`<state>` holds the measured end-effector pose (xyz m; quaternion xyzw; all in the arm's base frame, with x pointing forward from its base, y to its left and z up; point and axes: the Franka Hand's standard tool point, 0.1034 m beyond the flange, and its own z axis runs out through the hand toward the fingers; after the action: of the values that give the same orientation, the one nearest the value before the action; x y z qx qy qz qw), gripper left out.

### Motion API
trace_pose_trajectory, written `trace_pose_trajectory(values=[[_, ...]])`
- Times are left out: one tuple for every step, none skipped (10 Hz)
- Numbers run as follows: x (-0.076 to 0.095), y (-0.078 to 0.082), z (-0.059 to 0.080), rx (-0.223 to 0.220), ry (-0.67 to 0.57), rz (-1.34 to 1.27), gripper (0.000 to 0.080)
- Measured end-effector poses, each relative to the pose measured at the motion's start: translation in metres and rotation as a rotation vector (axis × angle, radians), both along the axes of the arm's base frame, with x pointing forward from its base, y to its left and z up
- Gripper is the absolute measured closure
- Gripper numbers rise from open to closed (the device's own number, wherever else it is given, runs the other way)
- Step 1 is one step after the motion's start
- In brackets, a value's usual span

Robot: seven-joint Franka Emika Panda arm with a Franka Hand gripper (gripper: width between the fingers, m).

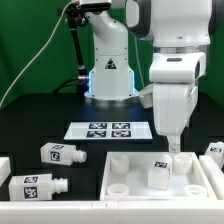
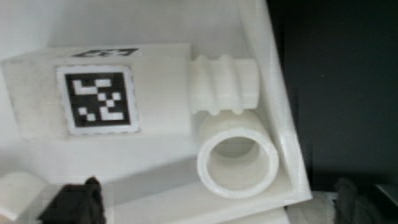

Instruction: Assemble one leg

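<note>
A leg [image 2: 98, 95], a chunky white block with a black-and-white tag and a ribbed stub end [image 2: 228, 85], lies on the large white panel [image 2: 125, 165] beside a round corner socket [image 2: 237, 160]. In the exterior view this leg [image 1: 158, 172] sits on the panel [image 1: 130, 180]. My gripper [image 1: 173, 148] hangs just above it. In the wrist view the gripper [image 2: 217, 205] is open and empty. Its dark fingers [image 2: 71, 200] stand wide apart, either side of the panel's corner.
Two more legs [image 1: 55, 153] [image 1: 38, 185] lie on the black table at the exterior view's left, and another [image 1: 213, 150] lies at its right. The marker board [image 1: 110, 128] lies behind the panel, in front of the robot's base [image 1: 108, 70].
</note>
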<state>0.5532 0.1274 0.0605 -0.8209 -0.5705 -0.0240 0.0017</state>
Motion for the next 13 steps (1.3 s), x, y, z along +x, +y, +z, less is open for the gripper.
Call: trace_pose_trajectory(values=[[0.0, 0.0, 0.0, 0.004, 0.003, -0.076, 0.015], [0.0, 0.0, 0.0, 0.007, 0.005, -0.131, 0.015], [0.0, 0.001, 0.0, 0.012, 0.006, -0.215, 0.015], [0.001, 0.002, 0.001, 0.041, -0.001, -0.375, 0.015], [0.0, 0.005, 0.004, 0.059, 0.006, -0.581, 0.015], [-0.003, 0.012, 0.008, 0.07, 0.007, -0.765, 0.015], [-0.006, 0.019, 0.009, 0.079, 0.022, -0.944, 0.015], [-0.011, 0.025, 0.007, 0.084, 0.048, -1.093, 0.015], [-0.011, 0.029, 0.006, 0.094, 0.05, -1.143, 0.015], [-0.012, 0.03, 0.006, 0.102, 0.061, -1.195, 0.015], [-0.012, 0.031, 0.006, 0.108, 0.069, -1.237, 0.015], [-0.012, 0.033, 0.006, 0.115, 0.082, -1.314, 0.015], [-0.013, 0.035, 0.006, 0.123, 0.096, -1.386, 0.015]])
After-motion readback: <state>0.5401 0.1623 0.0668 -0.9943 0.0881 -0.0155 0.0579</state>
